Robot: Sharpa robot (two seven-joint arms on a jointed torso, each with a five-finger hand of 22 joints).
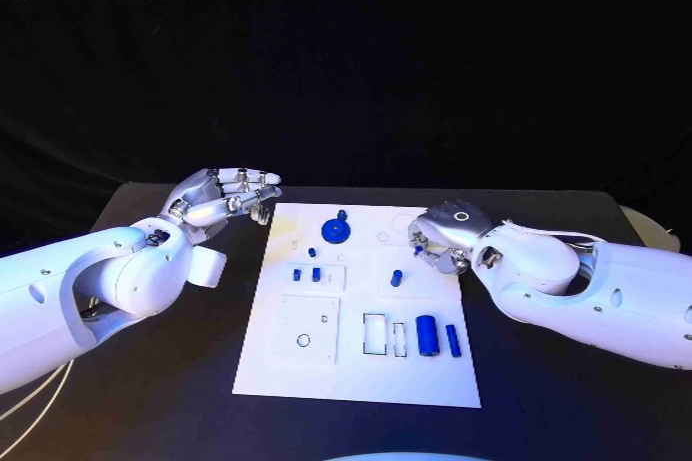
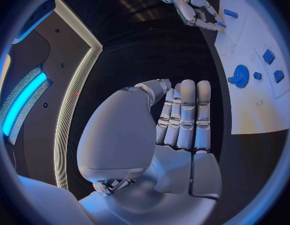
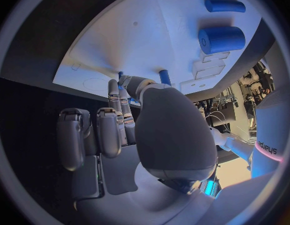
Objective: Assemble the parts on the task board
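Over the task board [image 1: 361,381], right hand [image 1: 440,236] pinching a small blue part [image 1: 417,249]; left hand [image 1: 228,196] curled, holding nothing.

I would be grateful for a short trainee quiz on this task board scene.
1. True or false: the blue toothed plastic gear lies off the white flat task board.
2. Which robot hand hangs over the board's edge? A) left B) right
3. Which lies nearer the board's right edge: the thick blue cylinder or the thin blue rod?

Key:
1. False; it lies on the board.
2. B, the right robot hand.
3. The thin blue rod.
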